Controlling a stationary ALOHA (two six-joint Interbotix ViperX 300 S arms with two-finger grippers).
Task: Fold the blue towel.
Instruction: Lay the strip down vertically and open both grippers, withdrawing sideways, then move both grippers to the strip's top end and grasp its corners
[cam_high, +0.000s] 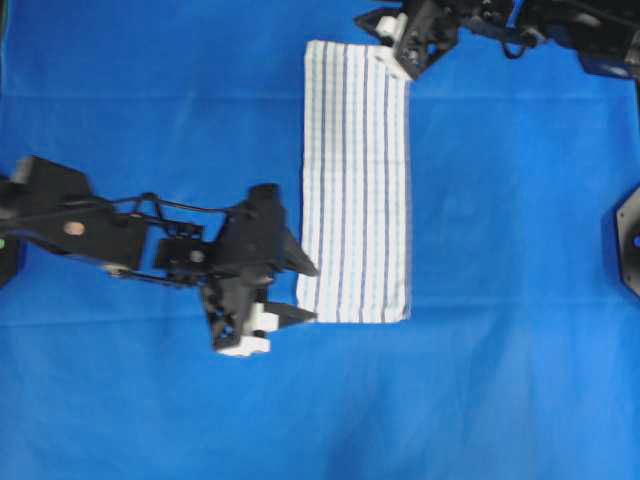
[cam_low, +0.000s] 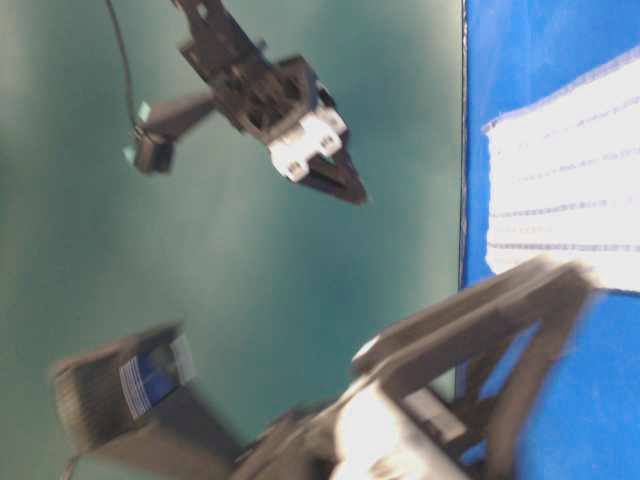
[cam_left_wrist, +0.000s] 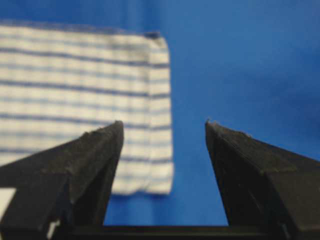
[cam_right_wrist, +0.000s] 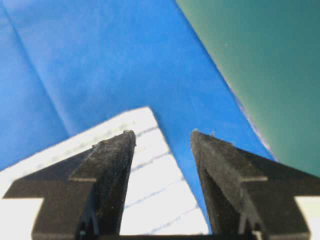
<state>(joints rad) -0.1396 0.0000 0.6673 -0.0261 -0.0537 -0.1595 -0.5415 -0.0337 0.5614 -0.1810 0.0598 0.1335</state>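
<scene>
The blue towel lies flat on the table as a long narrow strip, white with thin blue stripes. My left gripper stands open just left of the towel's near-left corner, touching nothing. In the left wrist view that corner of the towel shows ahead and to the left of the left gripper, whose jaws are empty. My right gripper hovers at the towel's far-right corner. It is open too, with the towel's corner seen below between its fingers. The towel also shows in the table-level view.
A plain blue table covering spreads under everything. Green floor lies past the table's far edge, close to the right gripper. A black fixture sits at the right border.
</scene>
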